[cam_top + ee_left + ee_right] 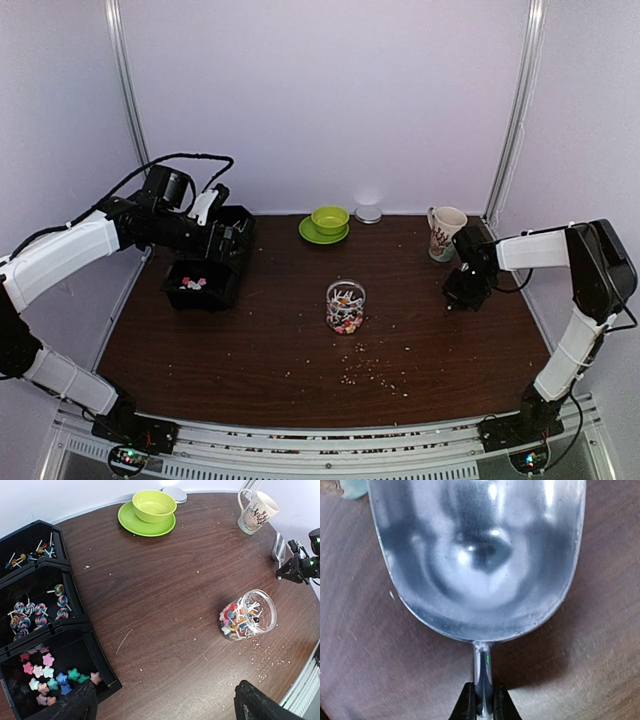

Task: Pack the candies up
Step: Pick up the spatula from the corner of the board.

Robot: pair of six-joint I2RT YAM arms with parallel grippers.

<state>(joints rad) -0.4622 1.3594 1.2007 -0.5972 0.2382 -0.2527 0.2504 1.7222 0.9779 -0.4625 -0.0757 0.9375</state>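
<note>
Candies [47, 672] lie in the tray [105, 665] (black); right gripper [481, 702] clamps scoop [480, 555], left gripper [162, 700] wide.

The table [165, 595] is dark brown wood grain, smooth with a dull sheen. The scoop [480, 555] is bare polished metal, mirror-bright, with blurred reflections across its hollow. The right gripper [481, 706] has black, matt fingers [465, 706] that look like plastic. At the table's centre, the jar [248, 615] is clear and glossy; whether it is glass or plastic cannot be told. At twelve o'clock, the bowl [153, 505] and plate [132, 526] are lime green, smooth and shiny. At two o'clock, the mug [255, 512] looks like glazed white ceramic. At nine o'clock, the bin [102, 662] is black plastic with a faint sheen, and its star-shaped candies [47, 672] look matt and chalky.
</note>
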